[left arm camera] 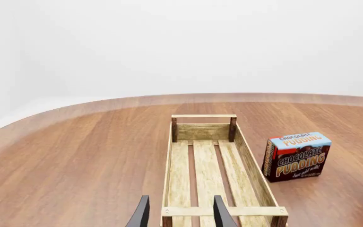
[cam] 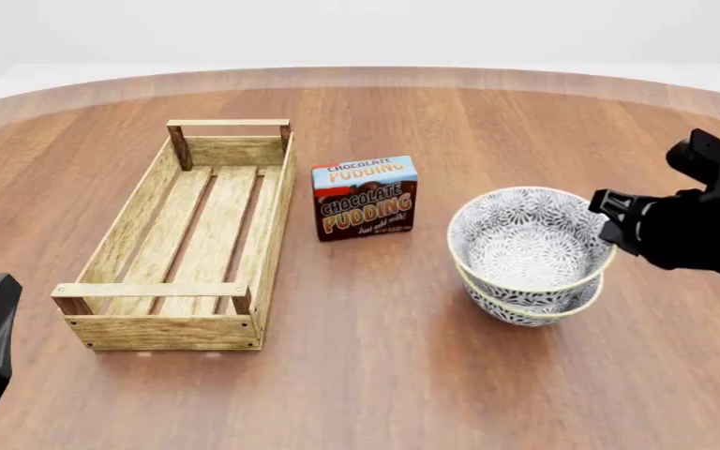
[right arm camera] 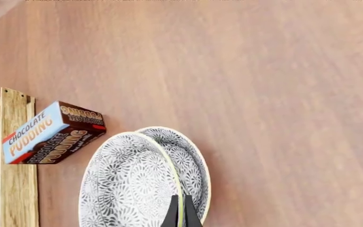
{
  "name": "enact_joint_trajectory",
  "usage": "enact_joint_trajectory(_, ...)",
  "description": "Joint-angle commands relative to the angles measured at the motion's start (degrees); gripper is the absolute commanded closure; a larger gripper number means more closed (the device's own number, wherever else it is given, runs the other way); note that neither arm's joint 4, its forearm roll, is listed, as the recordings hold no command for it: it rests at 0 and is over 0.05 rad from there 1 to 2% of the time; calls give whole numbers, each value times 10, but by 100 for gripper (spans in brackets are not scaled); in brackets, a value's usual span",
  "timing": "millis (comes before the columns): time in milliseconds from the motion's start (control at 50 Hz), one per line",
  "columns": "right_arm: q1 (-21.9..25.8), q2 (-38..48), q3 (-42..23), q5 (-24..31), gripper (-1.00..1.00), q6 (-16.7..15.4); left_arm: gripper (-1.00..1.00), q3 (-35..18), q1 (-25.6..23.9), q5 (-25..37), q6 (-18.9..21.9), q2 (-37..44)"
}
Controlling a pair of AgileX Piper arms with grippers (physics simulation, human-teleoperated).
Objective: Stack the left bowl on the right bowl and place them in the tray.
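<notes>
Two patterned bowls (cam: 529, 253) sit nested on the table (cam: 373, 375), right of the pudding box (cam: 364, 198) and empty tray (cam: 147, 242). Right gripper (right arm camera: 181, 215) pinches the upper bowl's rim. Left gripper (left arm camera: 180, 215) hangs clear, jaws apart

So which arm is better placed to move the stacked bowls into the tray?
Right. The right gripper already pinches the upper bowl's rim, with the lower bowl nested beneath. The left gripper hangs open at the tray's near end.
</notes>
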Motion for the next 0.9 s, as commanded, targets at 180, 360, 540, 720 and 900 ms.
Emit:
enact_joint_trajectory(180,-27,20,-12,-6,100,-9,-100,0,0,0,0,0)
enact_joint_trajectory(360,-27,21,-14,-3,-100,-9,-100,0,0,0,0,0)
enact_joint_trajectory(540,-26,15,-19,5,-100,-8,-100,0,0,0,0,0)
enact_joint_trajectory(720,-37,-5,-29,37,-100,-21,-100,0,0,0,0,0)
enact_joint_trajectory(900,-16,12,4,30,-100,5,-100,0,0,0,0,0)
